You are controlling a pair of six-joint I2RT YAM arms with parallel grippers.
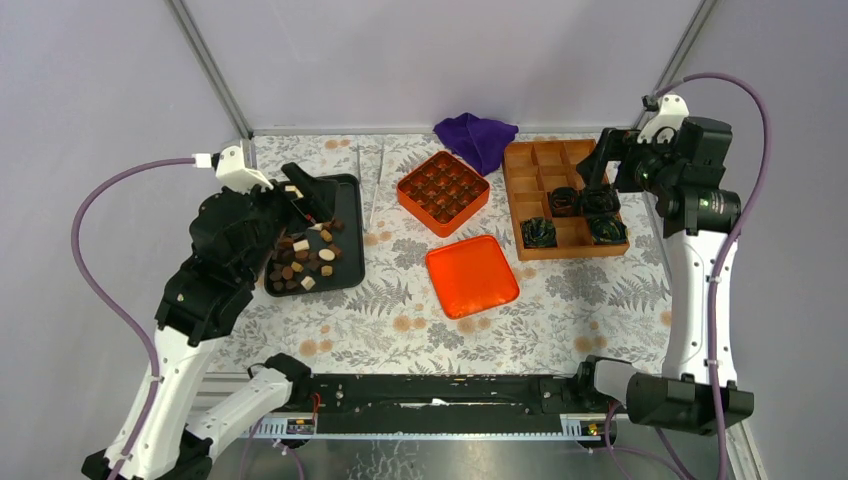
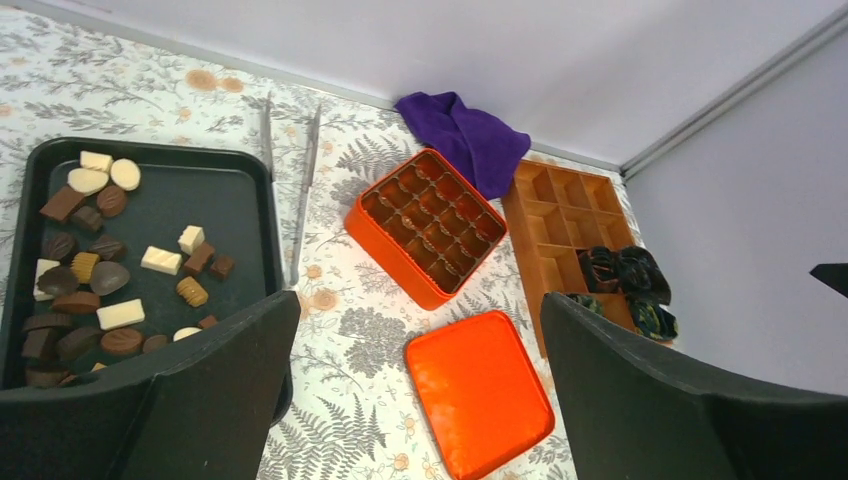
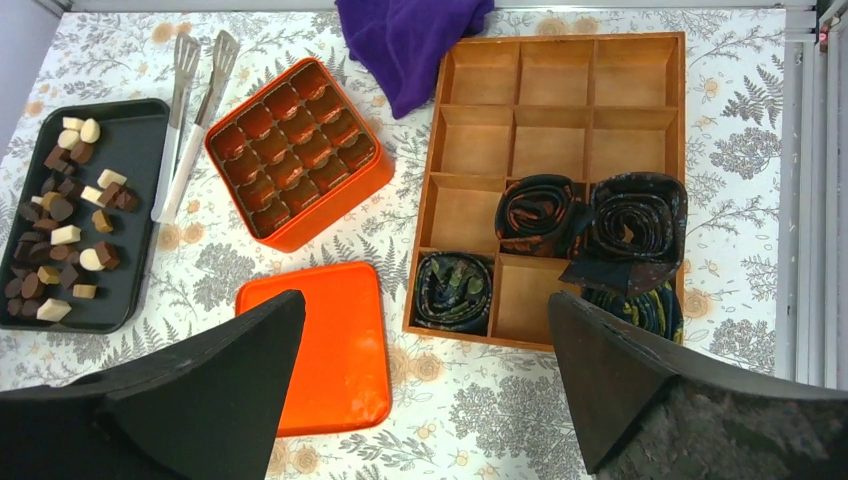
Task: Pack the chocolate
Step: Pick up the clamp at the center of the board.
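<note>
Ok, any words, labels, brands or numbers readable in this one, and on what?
None readable.
The box, lid, wooden tray, black tray and chocolates show no writing.
A small fitting at the near edge may carry marks: too small to read.

Chocolate (image 1: 300, 262) on tray (image 1: 352, 270) at left, box (image 1: 443, 192) centre — lid (image 1: 472, 276) before it, crate (image 1: 550, 155) right

Small brown, dark and cream chocolates (image 2: 108, 277), scattered loose on black tray (image 2: 205, 195)
</note>
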